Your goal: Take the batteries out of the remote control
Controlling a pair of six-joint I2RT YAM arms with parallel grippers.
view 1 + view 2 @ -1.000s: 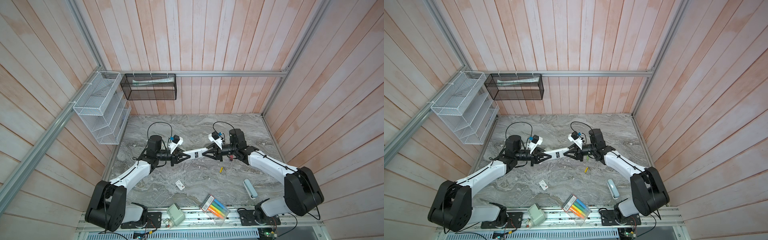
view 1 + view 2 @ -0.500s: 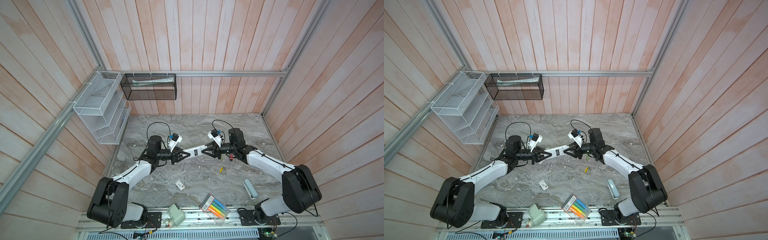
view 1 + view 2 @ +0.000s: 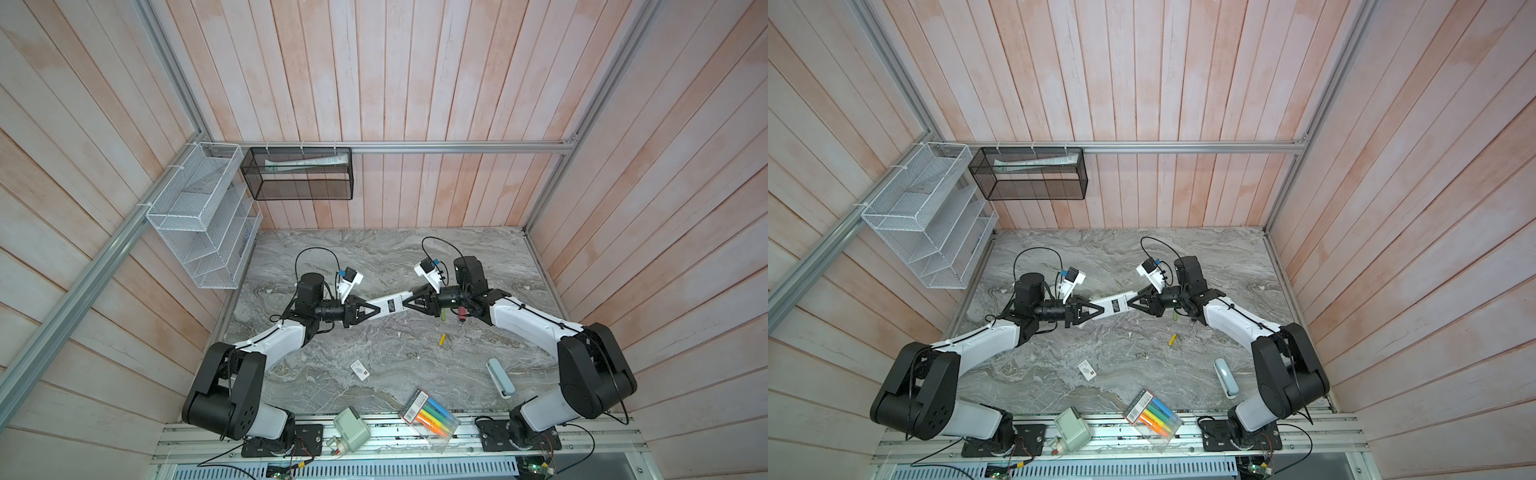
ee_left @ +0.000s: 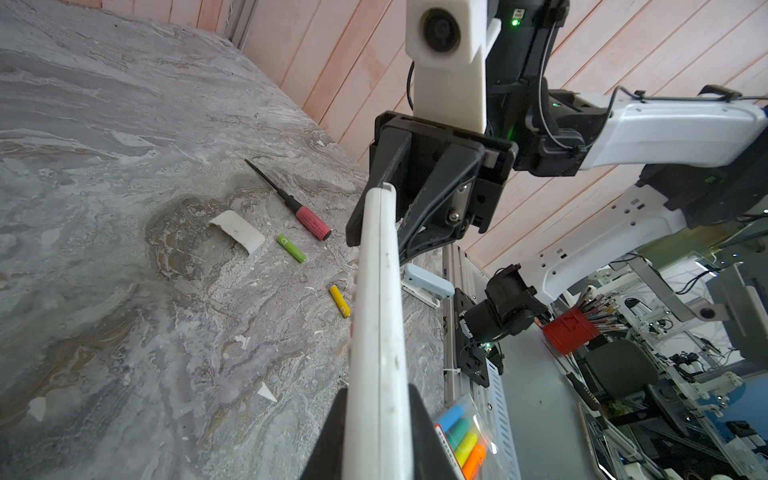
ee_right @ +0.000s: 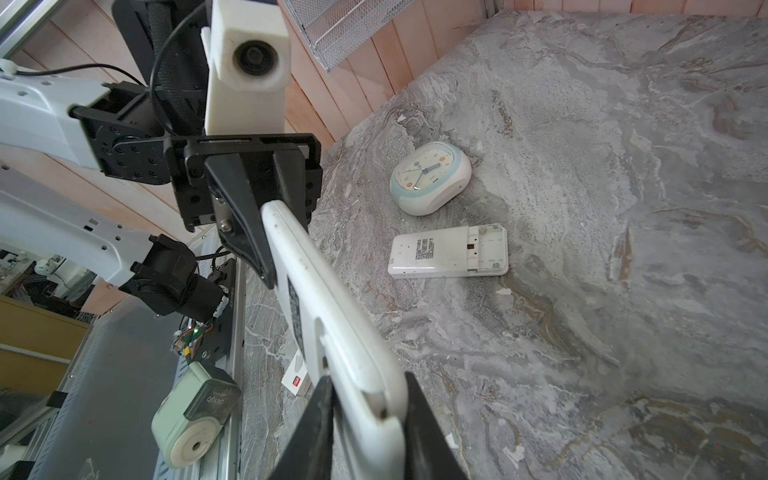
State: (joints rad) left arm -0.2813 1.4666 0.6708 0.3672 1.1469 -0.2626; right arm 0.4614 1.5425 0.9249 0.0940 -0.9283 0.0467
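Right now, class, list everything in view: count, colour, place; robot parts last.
long white plastic remote control: 1, white, between both claws
second flat white remote: 1, white, grey marble table, bay open
round pale-blue clock: 1, blue, beside second remote
slim cylinder batteries: 2 seen, green and yellow, loose on table
red-handled screwdriver: 1, red, near green battery
curved white plastic cover: 1, white, on table
pale-blue stapler: 1, front right
clear pack of marker pens: 1, multicoloured, front edge
mint-green pencil sharpener: 1, front rail
white wire rack: 1, left wall
black mesh basket: 1, back wall
left claw: 1, black, shut on remote control
right claw: 1, black, shut on remote control
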